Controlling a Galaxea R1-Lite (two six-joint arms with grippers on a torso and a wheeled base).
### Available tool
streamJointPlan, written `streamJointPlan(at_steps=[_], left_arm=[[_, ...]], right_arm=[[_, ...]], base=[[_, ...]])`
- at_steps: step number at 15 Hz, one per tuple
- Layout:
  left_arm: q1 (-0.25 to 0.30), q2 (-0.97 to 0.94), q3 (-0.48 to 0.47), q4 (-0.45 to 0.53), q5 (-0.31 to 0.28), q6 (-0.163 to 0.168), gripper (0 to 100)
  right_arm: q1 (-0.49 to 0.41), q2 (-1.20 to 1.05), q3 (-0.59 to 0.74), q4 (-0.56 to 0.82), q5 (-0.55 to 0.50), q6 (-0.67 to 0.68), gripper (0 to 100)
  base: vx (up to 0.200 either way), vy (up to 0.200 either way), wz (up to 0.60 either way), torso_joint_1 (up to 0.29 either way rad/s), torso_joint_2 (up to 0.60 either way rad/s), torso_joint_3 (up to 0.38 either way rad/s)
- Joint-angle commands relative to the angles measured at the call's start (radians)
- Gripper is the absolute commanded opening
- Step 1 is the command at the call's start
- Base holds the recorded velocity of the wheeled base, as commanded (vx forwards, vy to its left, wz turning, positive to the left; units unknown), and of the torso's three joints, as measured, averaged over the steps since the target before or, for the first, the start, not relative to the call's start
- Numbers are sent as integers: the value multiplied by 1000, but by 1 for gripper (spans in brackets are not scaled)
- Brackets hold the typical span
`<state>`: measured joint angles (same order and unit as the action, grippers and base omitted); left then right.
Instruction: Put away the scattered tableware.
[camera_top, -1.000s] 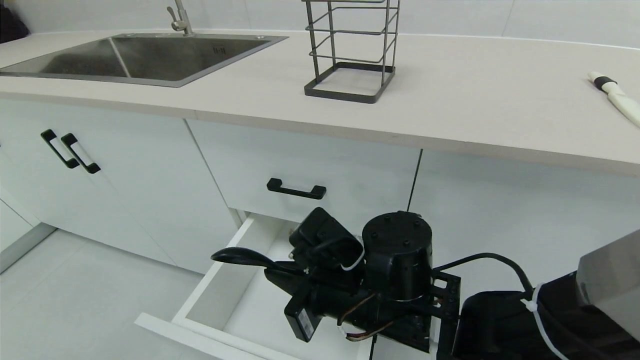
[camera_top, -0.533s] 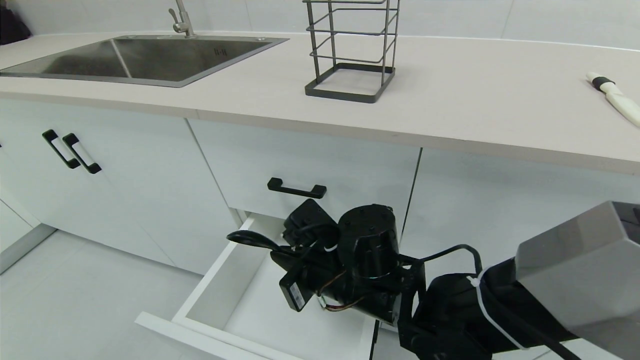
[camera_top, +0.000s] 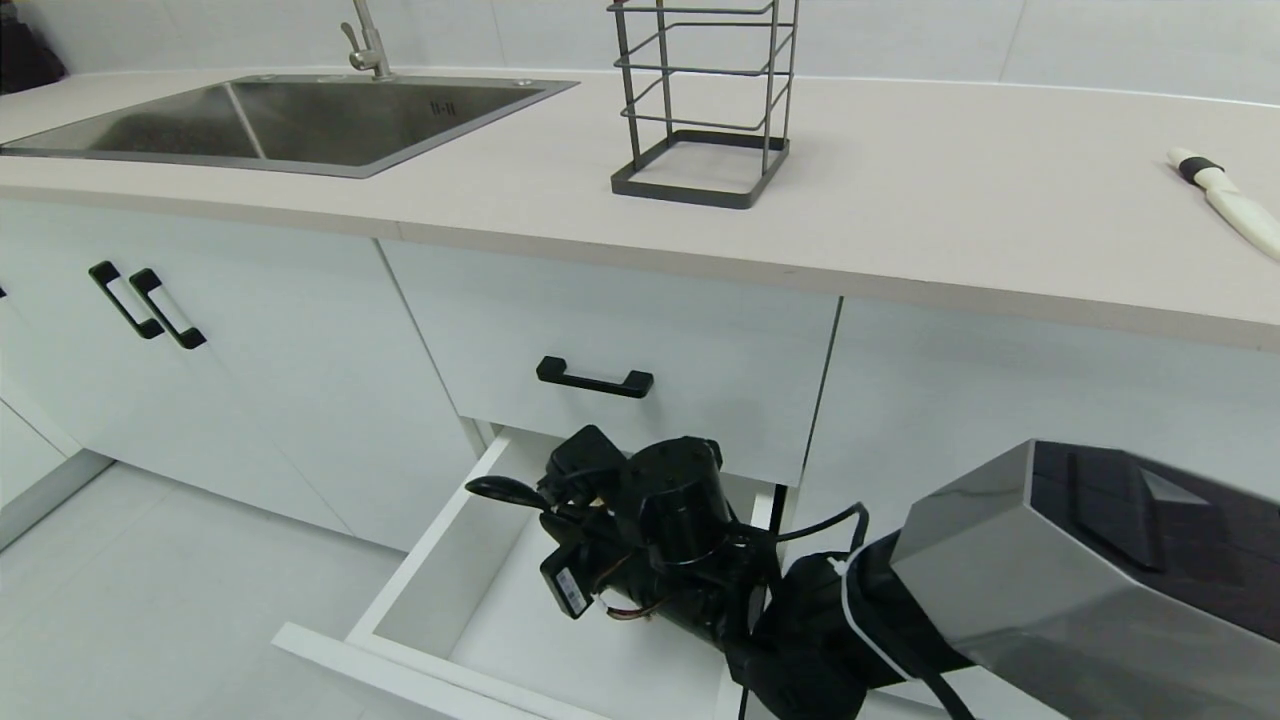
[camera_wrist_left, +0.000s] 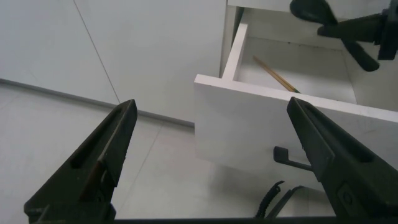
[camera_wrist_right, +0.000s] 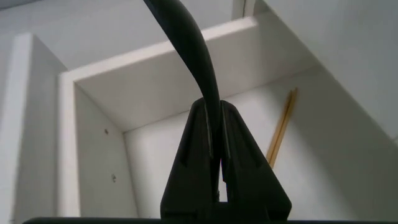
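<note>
The black spoon (camera_top: 500, 491) was clamped by its handle between the fingers of the right gripper (camera_top: 548, 508), its bowl sticking out past the fingertips toward the left wall of the open drawer (camera_top: 432, 545). It hung over the rear part of the drawer, just below the closed drawer front with the black handle (camera_top: 594, 378); whether it touched the drawer floor could not be told. In the right wrist view the handle curved up out of the closed fingers, and beyond it a pair of wooden chopsticks (camera_wrist_right: 281, 127) lay on the white drawer floor, close together. The left gripper (camera_wrist_left: 210, 111) was outside the drawer, in front of its white front panel and higher than its rim, its fingers wide apart and holding nothing. Above the drawers, on the table (camera_top: 950, 170), a dark wire rack (camera_top: 680, 194) stood upright near the middle, a steel sink (camera_top: 300, 110) with a faucet (camera_top: 365, 40) was set in at the left, and a white-handled knife (camera_top: 1225, 195) lay at the far right, well apart from the rack.
</note>
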<state>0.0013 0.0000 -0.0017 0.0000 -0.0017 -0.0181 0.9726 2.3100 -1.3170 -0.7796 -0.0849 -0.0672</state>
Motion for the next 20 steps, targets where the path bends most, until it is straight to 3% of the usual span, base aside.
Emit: streamJointPlan(at_steps=[1,7,13,18,20], left_arm=[[0,0,0,0,0,0,100],[0,0,0,0,0,0,100],[0,0,0,0,0,0,100],[0,0,0,0,0,0,100],[0,0,0,0,0,0,100]], right_arm=[[0,49,-57,33,-9,20,0],[-2,71,-79,72,-26,44,0],[-28,135,-168,180,-190,173,0],[-61,192,-202,224,-254,173,0],[-66,256,-274,235,-300,187,0]], base=[[0,0,0,0,0,0],[0,0,0,0,0,0],[0,0,0,0,0,0],[0,0,0,0,0,0],[0,0,0,0,0,0]])
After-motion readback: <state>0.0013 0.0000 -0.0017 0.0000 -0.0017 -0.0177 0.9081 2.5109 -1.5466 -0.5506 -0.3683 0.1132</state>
